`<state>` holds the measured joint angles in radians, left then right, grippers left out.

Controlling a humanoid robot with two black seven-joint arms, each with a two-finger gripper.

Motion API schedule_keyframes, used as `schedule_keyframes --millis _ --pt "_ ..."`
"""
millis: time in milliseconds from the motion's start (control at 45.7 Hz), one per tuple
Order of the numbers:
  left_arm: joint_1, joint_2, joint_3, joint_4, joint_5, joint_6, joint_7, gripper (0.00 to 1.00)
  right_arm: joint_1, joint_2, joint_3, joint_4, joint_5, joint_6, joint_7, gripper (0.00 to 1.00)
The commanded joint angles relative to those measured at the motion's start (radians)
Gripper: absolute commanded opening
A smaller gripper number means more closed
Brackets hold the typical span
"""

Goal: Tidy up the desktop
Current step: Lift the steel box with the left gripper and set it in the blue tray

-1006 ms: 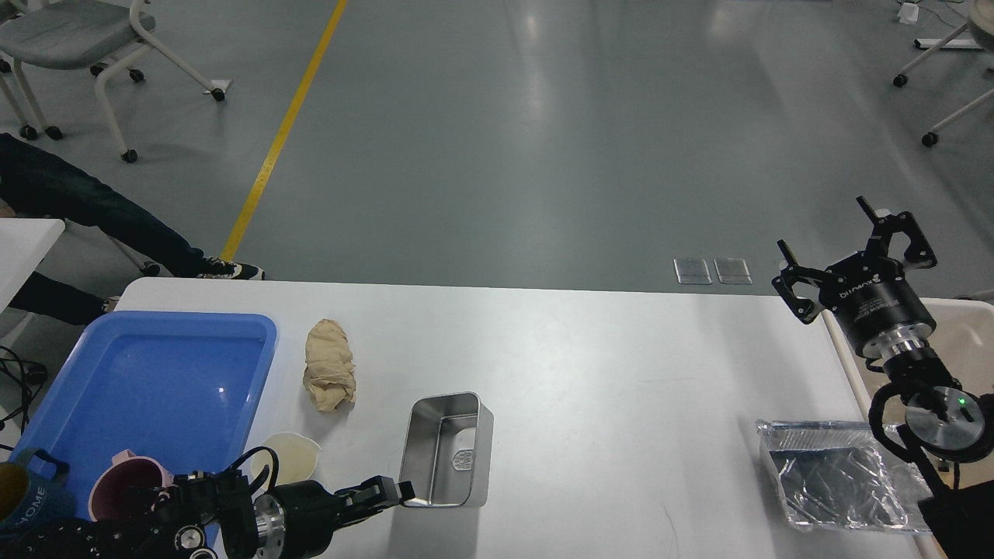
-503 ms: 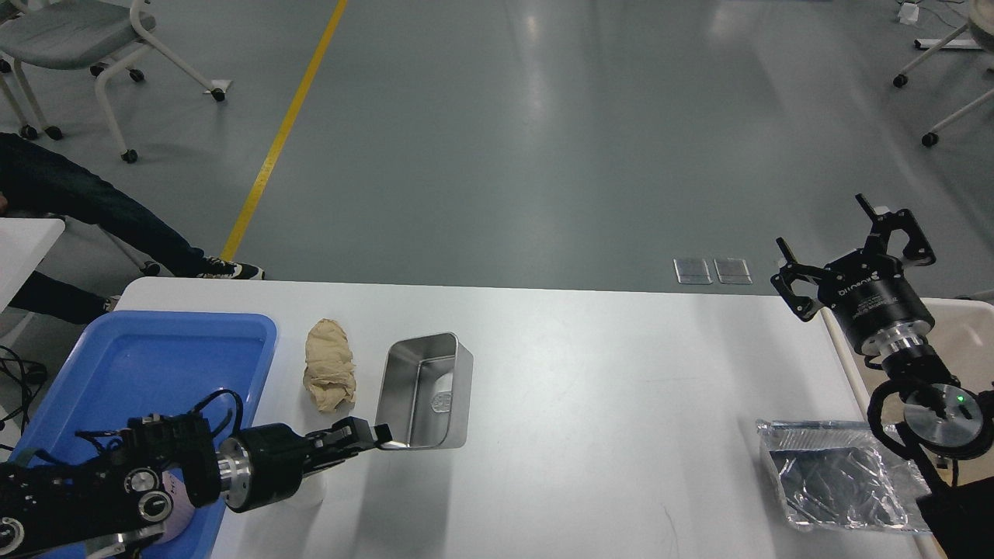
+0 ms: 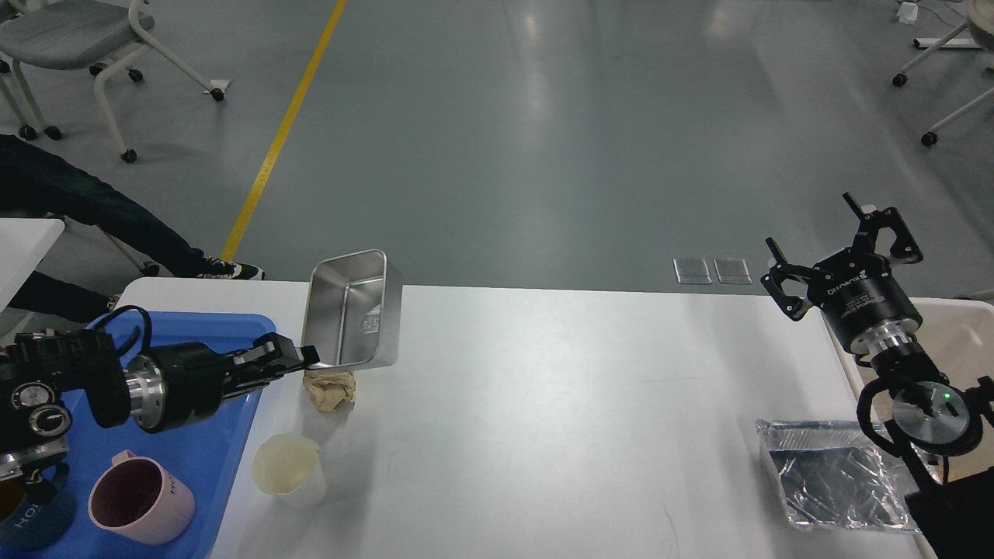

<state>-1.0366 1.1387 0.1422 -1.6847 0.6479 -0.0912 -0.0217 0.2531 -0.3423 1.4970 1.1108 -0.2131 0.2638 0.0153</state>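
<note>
The white desktop (image 3: pixel 582 404) fills the lower view. My left gripper (image 3: pixel 307 359) is shut on the near rim of a steel rectangular tin (image 3: pixel 353 309) and holds it lifted above the desktop, over a crumpled beige paper wad (image 3: pixel 330 390). A cream cup (image 3: pixel 289 468) stands on the desktop by the blue tray (image 3: pixel 225 458). A pink mug (image 3: pixel 144 497) and a dark blue mug (image 3: pixel 31 519) sit in the tray. My right gripper (image 3: pixel 835 237) is open and empty, raised over the desktop's far right edge. A foil tray (image 3: pixel 839 483) lies at the right front.
A beige bin (image 3: pixel 959 341) stands past the desktop's right edge, behind my right arm. A person's legs (image 3: pixel 85 210) and office chairs are on the floor at the far left.
My left gripper has lifted the steel tin from the desktop's front and carried it back and to the left, over the paper wad. The cream cup and pink mug are now uncovered. The right gripper barely shifted.
</note>
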Motion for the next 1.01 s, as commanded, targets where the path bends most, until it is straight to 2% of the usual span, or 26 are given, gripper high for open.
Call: schedule_keyframes --millis 0,262,437,700,831,984 --pt "-0.013 0.087 -0.003 -0.001 0.001 -0.034 0.002 0.00 0.003 -0.001 -0.001 0.000 0.000 -0.001 0.000 1.00" --pt "-0.025 0.220 0.000 0.022 -0.001 -0.064 -0.001 0.00 0.000 0.002 -0.003 0.003 0.000 -0.003 0.000 1.00" --pt "-0.014 0.251 0.003 0.103 -0.001 -0.090 -0.007 0.00 -0.003 0.002 -0.003 0.007 0.000 -0.003 0.000 1.00" --pt "0.038 0.221 0.008 0.287 0.009 -0.114 -0.012 0.00 -0.008 0.002 -0.001 0.009 0.000 -0.003 0.000 1.00" --pt "0.059 0.104 0.019 0.424 0.015 -0.116 -0.010 0.00 -0.008 0.000 -0.001 0.008 0.000 -0.003 0.000 1.00" --pt "0.113 0.052 0.023 0.526 0.027 -0.114 -0.020 0.00 -0.009 -0.001 0.000 0.007 0.000 -0.003 0.000 1.00"
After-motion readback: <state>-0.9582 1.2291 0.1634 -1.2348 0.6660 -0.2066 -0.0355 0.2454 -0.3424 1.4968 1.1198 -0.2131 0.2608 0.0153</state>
